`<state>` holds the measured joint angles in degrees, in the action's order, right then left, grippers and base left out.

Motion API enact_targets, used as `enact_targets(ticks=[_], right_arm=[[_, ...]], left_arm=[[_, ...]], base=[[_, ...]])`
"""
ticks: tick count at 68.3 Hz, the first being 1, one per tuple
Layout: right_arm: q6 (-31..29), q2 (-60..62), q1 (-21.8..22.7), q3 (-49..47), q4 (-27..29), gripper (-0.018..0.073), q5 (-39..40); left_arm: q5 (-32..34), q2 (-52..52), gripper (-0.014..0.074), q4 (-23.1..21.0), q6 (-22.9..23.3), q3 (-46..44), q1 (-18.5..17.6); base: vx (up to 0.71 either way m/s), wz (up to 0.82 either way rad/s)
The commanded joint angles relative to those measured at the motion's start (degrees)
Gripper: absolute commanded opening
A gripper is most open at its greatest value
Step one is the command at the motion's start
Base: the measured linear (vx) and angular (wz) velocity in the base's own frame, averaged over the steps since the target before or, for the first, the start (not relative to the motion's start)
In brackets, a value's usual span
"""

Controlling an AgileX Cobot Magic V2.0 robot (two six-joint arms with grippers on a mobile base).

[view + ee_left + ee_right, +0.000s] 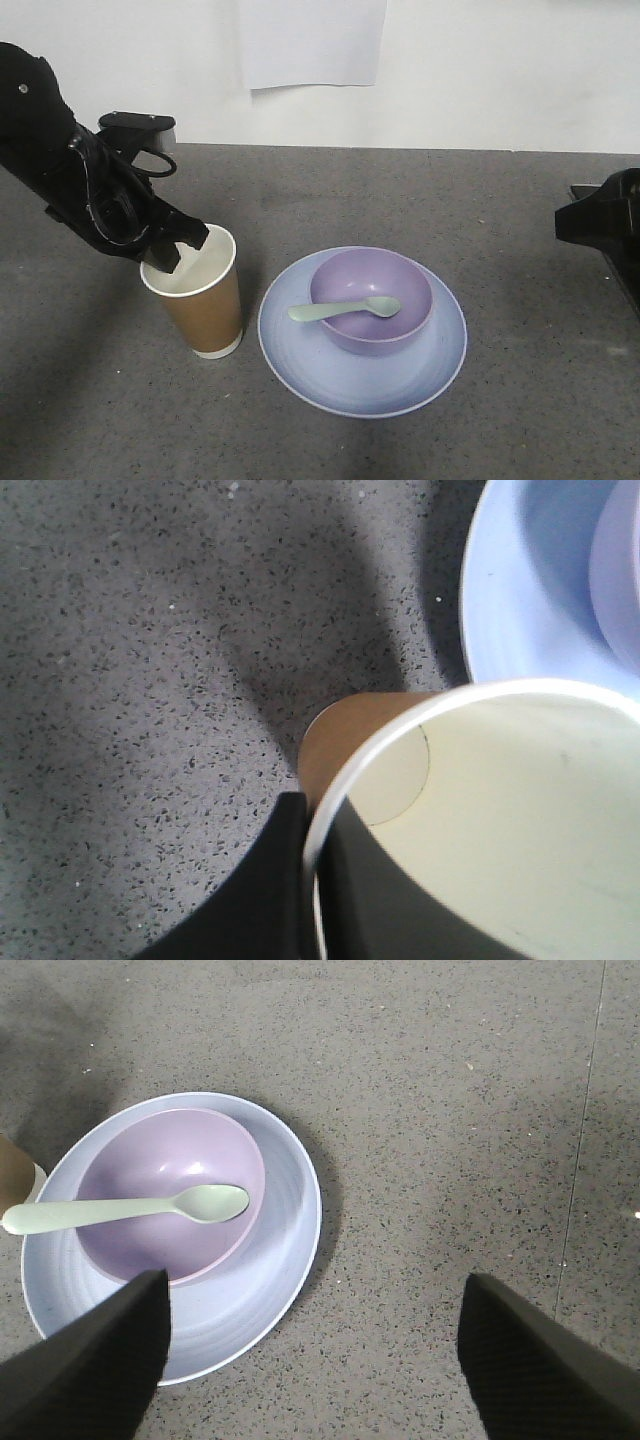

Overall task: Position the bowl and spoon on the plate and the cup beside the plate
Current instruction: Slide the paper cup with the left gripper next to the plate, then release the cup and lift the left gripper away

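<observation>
While the cup (197,293) stands upright on the table (480,200) just left of the plate (362,332), its near rim is pinched by my left gripper (172,252), one finger inside the wall and one outside, so the coming move turns on letting go straight up along the cup's vertical axis. My right gripper (315,1355), well off to the right, hangs with its fingers spread over bare table beside the plate. I count one cup, one plate, one bowl (371,301) on it, and one spoon (345,310) laid across the bowl, handle pointing toward the cup.
</observation>
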<state>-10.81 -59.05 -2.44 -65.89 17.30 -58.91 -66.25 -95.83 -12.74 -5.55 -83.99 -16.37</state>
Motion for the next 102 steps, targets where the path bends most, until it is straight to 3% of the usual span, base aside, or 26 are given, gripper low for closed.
enact_targets(ticks=[1, 16, 34, 46, 64, 89, 102], right_arm=[[-0.6, 0.6, 0.4, -1.4, 0.9, 0.0577, 2.9], [-0.6, 0.6, 0.4, -1.4, 0.9, 0.0577, 2.7], [-0.3, 0.6, 0.4, -1.4, 0.9, 0.0577, 2.6], [-0.3, 0.6, 0.4, -1.4, 0.9, 0.0577, 2.5], [-0.3, 0.6, 0.4, -1.4, 1.0, 0.0577, 2.4], [-0.3, 0.7, 0.4, -1.4, 0.1, 0.0577, 2.4], [1.3, 3.3, 0.4, 0.0, -5.1, 0.0577, 4.0]], left_arm=[[1.1, 1.9, 0.0011, -1.2, 0.6, -1.2, -0.4], [0.9, 2.0, 0.0125, -1.2, 0.6, -1.2, -0.4], [1.1, 2.5, 0.0419, -1.2, 0.6, -1.4, -0.4], [1.2, 4.3, 0.0546, -1.0, 0.6, -3.0, -0.4], [2.2, 9.1, 0.0565, 0.6, 1.5, -4.9, -0.4], [7.7, 22.3, 0.0563, 18.0, 14.3, -0.9, -0.4], [12.8, 32.2, 0.0554, 22.2, 19.0, 9.2, -0.4]], base=[[0.0, 0.0], [0.0, 0.0], [0.0, 0.0], [0.0, 0.0], [0.0, 0.0], [0.0, 0.0], [0.0, 0.0]])
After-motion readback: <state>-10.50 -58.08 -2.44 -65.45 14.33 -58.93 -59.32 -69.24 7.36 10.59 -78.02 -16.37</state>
